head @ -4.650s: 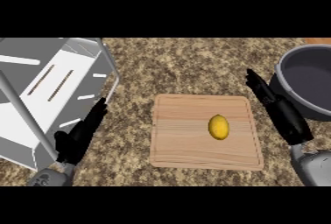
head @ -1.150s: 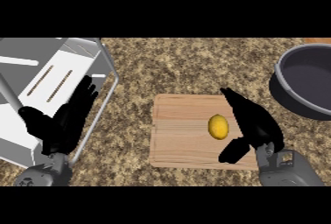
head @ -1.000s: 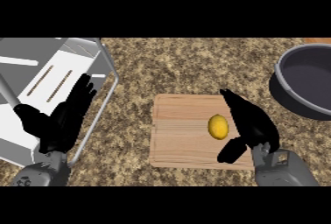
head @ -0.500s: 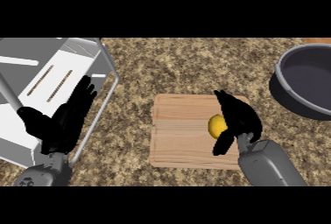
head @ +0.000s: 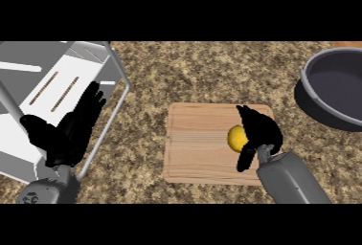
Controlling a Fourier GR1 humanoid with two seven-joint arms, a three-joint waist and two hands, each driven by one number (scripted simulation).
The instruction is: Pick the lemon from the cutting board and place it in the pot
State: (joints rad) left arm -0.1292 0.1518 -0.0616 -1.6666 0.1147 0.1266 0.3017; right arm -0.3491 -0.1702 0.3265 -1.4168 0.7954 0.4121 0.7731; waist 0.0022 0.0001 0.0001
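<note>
Wooden cutting board (head: 201,143), speckled stone counter (head: 212,67)

Head view. A light wooden cutting board (head: 201,143) lies at centre on the speckled brown stone bench (head: 212,72). The right hand (head: 259,130), black, curls over the right side of a yellow lemon (head: 237,138) resting on the board. A dark grey round pot (head: 336,93) stands at upper right. The left hand (head: 71,129), fingers straight, shows at lower left over a grey metal rack (head: 50,86).

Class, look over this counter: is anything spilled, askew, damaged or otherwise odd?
Nothing stands out. The lemon lies on the cutting board under the right hand; the pot stands upright.
</note>
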